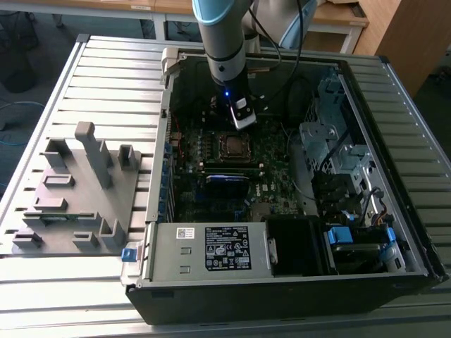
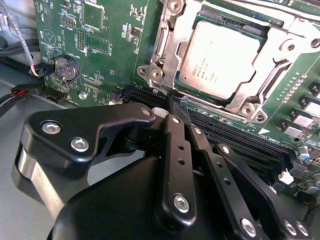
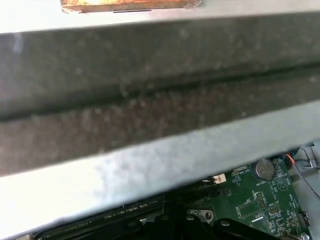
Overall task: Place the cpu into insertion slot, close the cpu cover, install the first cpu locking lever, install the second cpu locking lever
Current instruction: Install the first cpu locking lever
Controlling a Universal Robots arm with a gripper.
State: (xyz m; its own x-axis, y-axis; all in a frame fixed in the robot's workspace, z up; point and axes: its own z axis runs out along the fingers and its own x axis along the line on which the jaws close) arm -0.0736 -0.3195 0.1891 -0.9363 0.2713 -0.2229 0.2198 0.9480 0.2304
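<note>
Your gripper (image 1: 244, 118) hangs in the upper centre of the exterior view, inside the open computer case (image 1: 282, 303). It is just above the insertion slot (image 1: 232, 146), which sits near the middle of that frame on the green circuit board (image 1: 190, 201).

In the second wrist view you see the cpu (image 2: 222, 52) lying flat in that slot. Its dull silver top shows through the window of the cpu cover (image 2: 170, 47), and the cover lies down flat around the chip.

The gripper's fingers (image 2: 177, 145) are drawn narrow, tips together, with nothing visible between them. The tips come down just beside one corner of the cover, between it and the long black memory slots (image 2: 240, 142). You cannot tell whether they touch the metal there. A round coin battery (image 2: 65, 67) sits on the board, well apart from the socket.

In the first wrist view a grey case wall (image 3: 150, 165) crosses close in front.

On the exterior view's left, a grey plastic fixture (image 1: 77, 190) rests on the slatted table (image 1: 113, 77), beside the case. At the lower centre of that frame, the power supply box (image 1: 211, 250) lies inside the case.
</note>
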